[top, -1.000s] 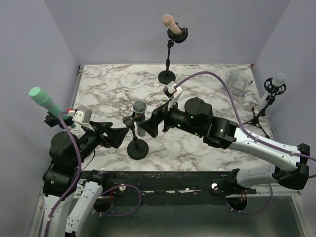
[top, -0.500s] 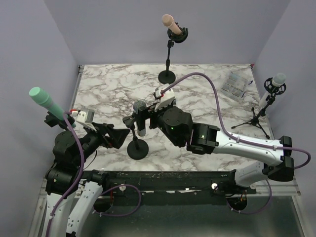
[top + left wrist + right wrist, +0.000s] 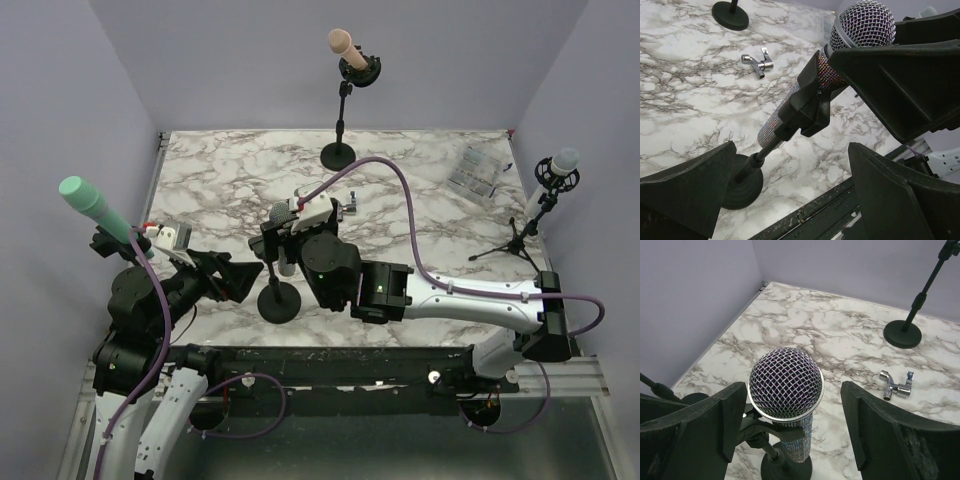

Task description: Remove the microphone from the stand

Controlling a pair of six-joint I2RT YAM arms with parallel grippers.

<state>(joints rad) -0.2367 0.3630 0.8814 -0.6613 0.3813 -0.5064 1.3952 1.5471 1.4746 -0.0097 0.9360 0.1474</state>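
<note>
Silver wire mesh gleams on the head of the microphone (image 3: 786, 382), its body a rough glittery sparkle, and the stand (image 3: 807, 107) clip holding it is matt black plastic. The table (image 3: 840, 335) is smooth, grey-veined white marble pattern with a soft sheen, and at three o'clock of the microphone a small fitting (image 3: 896, 384) shines like polished chrome. The right claw (image 3: 792, 412) looks matt black, faintly grainy plastic.

Chrome fitting (image 3: 896, 384) near far stand base (image 3: 902, 334); possibly plastic packet (image 3: 470, 172).
</note>
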